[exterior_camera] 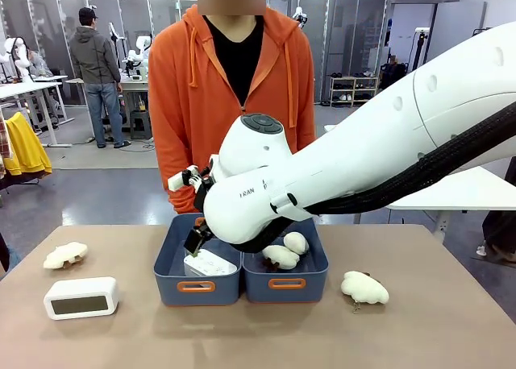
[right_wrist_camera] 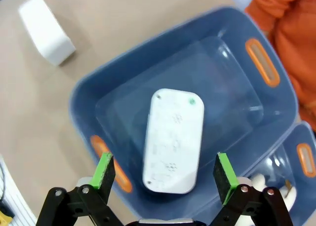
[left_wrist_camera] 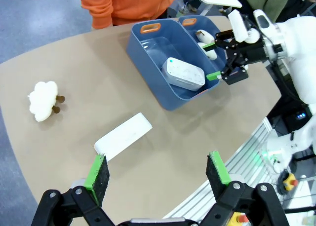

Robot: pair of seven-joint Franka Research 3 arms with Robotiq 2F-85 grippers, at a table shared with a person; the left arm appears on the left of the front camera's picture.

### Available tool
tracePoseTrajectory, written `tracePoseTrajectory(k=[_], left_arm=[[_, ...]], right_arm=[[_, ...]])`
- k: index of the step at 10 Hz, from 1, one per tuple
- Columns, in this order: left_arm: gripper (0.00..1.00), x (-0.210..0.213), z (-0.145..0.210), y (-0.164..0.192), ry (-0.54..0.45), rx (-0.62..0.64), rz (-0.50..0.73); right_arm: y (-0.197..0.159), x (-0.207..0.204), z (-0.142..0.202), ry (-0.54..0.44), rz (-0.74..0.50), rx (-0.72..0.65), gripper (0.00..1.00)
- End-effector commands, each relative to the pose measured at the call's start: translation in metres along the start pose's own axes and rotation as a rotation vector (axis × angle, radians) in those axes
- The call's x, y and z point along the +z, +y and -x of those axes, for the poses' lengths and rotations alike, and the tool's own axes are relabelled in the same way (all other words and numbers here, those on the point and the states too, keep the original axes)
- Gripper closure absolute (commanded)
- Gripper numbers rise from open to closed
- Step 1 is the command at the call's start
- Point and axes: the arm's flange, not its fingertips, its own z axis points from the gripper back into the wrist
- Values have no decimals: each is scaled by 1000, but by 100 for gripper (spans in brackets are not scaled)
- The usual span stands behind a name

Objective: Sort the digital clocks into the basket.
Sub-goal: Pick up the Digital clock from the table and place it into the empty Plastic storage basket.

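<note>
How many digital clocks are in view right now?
2. One clock lies in the left blue basket, under the right arm; the other clock sits on the table to that basket's left. The arm could hide more.

Clock point(exterior_camera: 208, 264) in the basket point(exterior_camera: 173, 284) and plush toys point(exterior_camera: 282, 258) partly behind the right arm point(exterior_camera: 339, 167).

clock point(exterior_camera: 81, 297) at 8 o'clock: white, grey face | baskets point(exterior_camera: 173, 292): blue, orange slots | plush toys point(exterior_camera: 364, 288): cream | pads point(right_wrist_camera: 104, 169): green | hoodie point(exterior_camera: 181, 103): orange
</note>
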Motion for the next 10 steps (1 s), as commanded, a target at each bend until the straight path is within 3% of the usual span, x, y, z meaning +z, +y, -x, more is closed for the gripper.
tracePoseTrajectory(k=[1, 4, 7, 10], left_arm=[[0, 0, 1, 1, -5, -15, 19], [0, 0, 1, 1, -5, -15, 19], [0, 0, 1, 1, -5, -15, 19], [0, 0, 1, 1, -5, -15, 19]], right_arm=[[14, 68, -16, -62, -104, 8, 0], [-35, 154, 41, -62, -126, -166, 0], [-79, 208, 149, -73, -73, -392, 0], [-104, 234, 261, -98, -3, -675, 0]])
